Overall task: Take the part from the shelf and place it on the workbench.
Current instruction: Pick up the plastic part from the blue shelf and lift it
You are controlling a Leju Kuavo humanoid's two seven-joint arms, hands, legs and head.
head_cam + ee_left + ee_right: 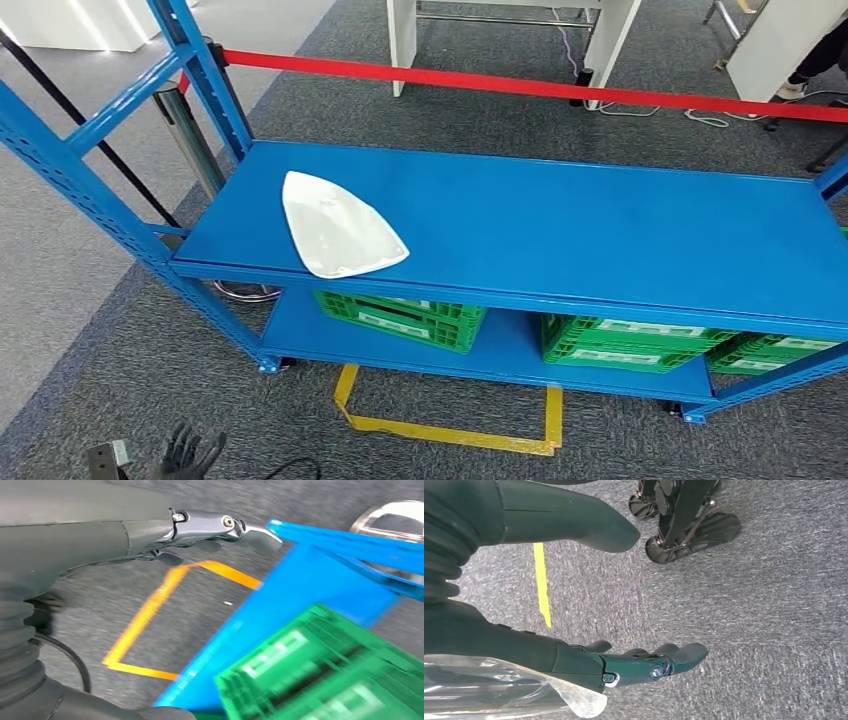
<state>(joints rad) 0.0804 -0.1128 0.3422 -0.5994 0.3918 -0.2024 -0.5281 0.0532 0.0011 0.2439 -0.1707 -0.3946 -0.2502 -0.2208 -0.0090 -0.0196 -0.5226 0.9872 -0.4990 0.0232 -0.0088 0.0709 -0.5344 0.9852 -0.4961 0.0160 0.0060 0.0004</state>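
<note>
On the blue shelf over grey carpet, white part; left hand and right hand empty, fingers spread.

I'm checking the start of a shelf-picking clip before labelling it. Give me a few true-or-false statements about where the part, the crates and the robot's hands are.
1. The white, flat, rounded-triangular part lies on the top deck of the blue metal shelf. True.
2. The green plastic crates sit on the top deck beside the part. False: they stand on the lower deck.
3. The left hand grips the part. False: it hangs low over the grey carpet, holding nothing.
4. The right hand holds nothing, its fingers extended over the carpet. True.
5. A red barrier tape runs behind the shelf. True.
</note>
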